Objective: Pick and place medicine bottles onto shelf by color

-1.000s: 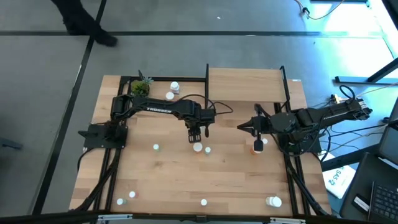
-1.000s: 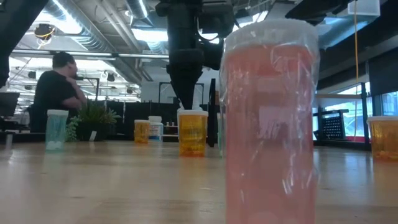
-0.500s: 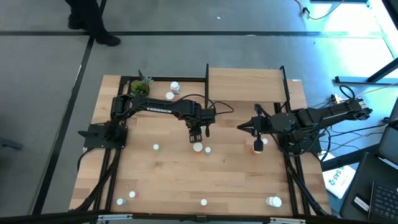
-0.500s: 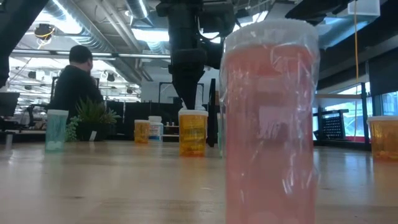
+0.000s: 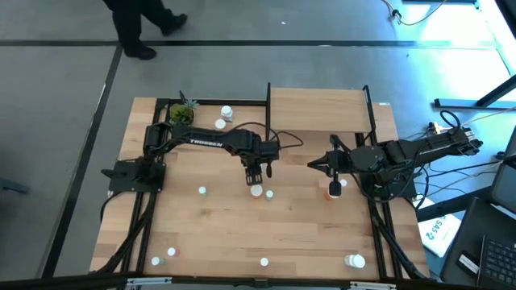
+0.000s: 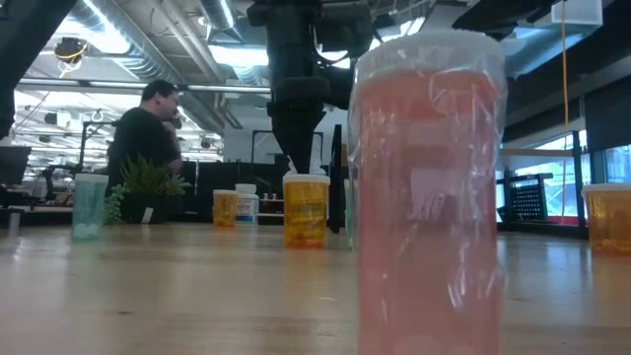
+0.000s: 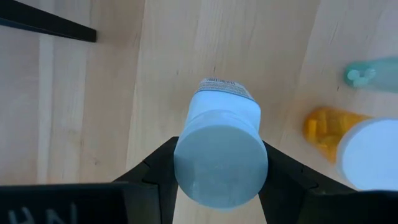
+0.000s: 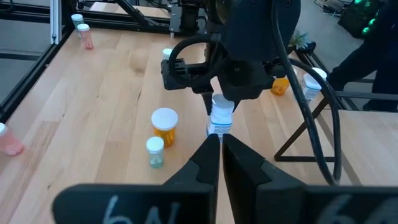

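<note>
The left gripper [image 5: 255, 175], near the table's centre, holds a white bottle [image 7: 221, 155] between half-closed fingers, the shelf [image 5: 316, 109] at about one o'clock; carried low it could topple the orange bottle [image 8: 165, 125] just beside it, while the right gripper [image 5: 316, 165] waits closed and empty

Robotics lab: exposed ceiling ducts [image 6: 187, 39], monitors.
</note>
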`<state>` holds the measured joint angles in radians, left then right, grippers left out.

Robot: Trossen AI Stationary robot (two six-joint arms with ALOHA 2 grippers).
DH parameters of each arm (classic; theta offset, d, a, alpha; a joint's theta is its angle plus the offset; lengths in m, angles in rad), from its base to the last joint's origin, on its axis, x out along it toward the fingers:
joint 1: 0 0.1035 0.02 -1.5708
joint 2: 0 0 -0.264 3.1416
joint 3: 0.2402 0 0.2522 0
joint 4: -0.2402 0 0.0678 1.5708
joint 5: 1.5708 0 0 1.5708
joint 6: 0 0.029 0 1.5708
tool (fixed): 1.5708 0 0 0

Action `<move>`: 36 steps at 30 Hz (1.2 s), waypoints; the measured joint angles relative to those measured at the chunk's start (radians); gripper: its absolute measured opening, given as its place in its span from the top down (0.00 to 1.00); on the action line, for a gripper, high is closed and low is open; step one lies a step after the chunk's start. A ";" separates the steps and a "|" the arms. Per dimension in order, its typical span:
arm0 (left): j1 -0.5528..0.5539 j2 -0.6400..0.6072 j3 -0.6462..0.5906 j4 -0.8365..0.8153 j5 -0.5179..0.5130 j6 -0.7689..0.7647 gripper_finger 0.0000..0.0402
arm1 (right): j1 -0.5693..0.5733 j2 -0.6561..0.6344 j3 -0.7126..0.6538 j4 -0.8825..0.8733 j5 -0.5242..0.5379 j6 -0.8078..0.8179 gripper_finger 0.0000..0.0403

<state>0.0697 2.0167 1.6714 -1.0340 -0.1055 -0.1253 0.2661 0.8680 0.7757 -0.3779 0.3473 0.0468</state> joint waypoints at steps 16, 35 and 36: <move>-0.016 0.000 0.000 -0.010 -0.013 0.001 0.61 | 0.000 0.000 0.000 0.000 0.000 -0.001 0.94; -0.016 0.042 0.000 -0.024 -0.012 -0.002 0.60 | 0.000 0.000 0.000 0.002 0.000 -0.001 0.94; -0.016 0.042 0.000 -0.025 -0.012 0.002 0.60 | 0.000 0.000 0.000 0.002 0.000 -0.001 0.94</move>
<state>0.0540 2.0590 1.6711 -1.0585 -0.1177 -0.1236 0.2661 0.8684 0.7757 -0.3759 0.3473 0.0456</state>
